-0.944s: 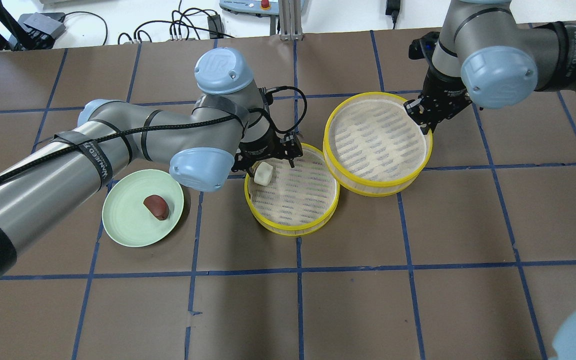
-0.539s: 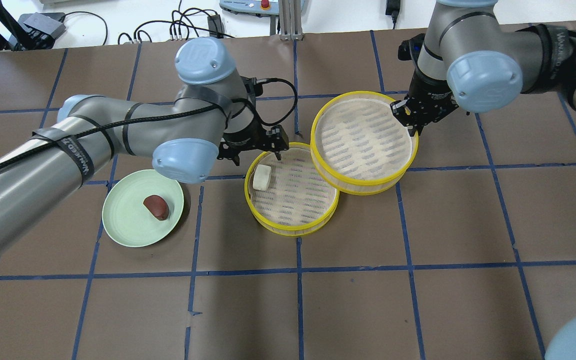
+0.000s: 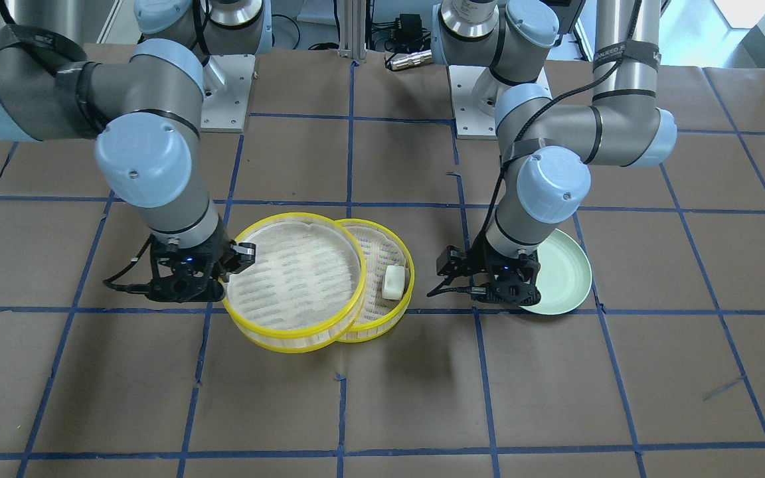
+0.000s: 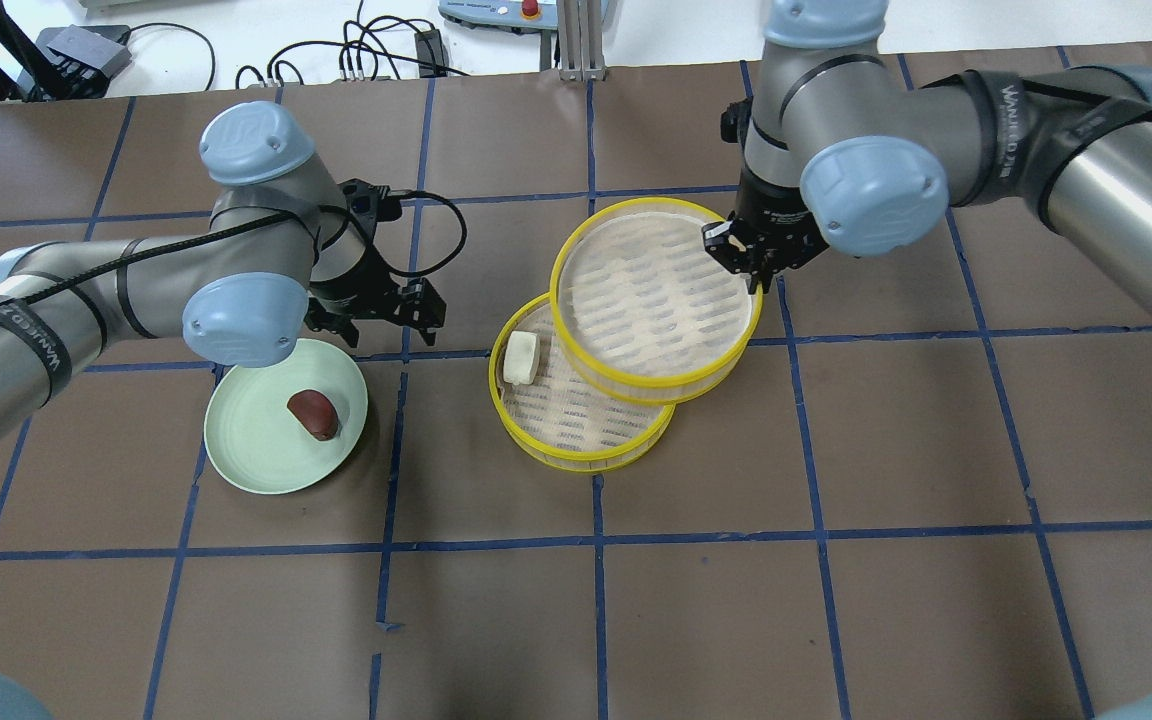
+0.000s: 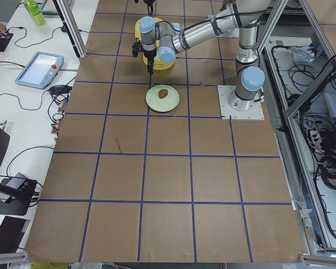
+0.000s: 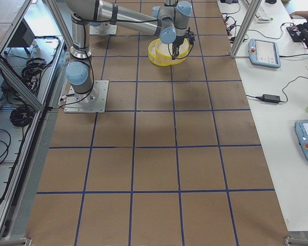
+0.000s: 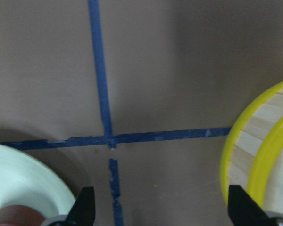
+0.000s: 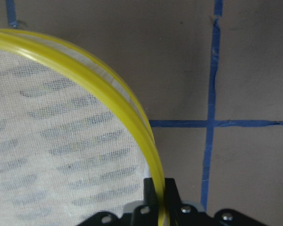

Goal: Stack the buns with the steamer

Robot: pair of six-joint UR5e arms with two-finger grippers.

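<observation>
Toward the left end of the table, about midway between the robot's edge and the operators' edge, sits the plate [image 4: 241,440]. The dark bun [image 4: 313,414] lies on it, a little right of its middle. That bun is a stubby oval, and its long axis slants from the far left corner toward the near right one. Near the plate's far rim, on its right side, hangs the left gripper [image 4: 376,318]. Its jaws are spread wide and hold nothing; the wrist view shows only bare table in the gap. I judge it is placed there so that it can drop onto the dark bun next without crossing the other arm's path.

Near the middle of the table stands the lower tray [image 4: 576,458]. The white bun [image 4: 521,357] rests on its mesh close to the left wall, its long axis running roughly from the robot's edge to the operators' edge. It lies flat and low, so it should clear a tray set on top.

The upper tray [image 4: 651,300] overlaps the lower one's far right part, offset toward the right end and the operators' edge. Its mesh faces up, it looks about level, and it leaves the white bun uncovered. The right gripper [image 4: 751,262] is clenched on the upper tray's far right rim, one finger inside the wall and one outside. That grip keeps the mesh free and lets the tray be brought squarely over the lower one, which looks like the step in hand.
</observation>
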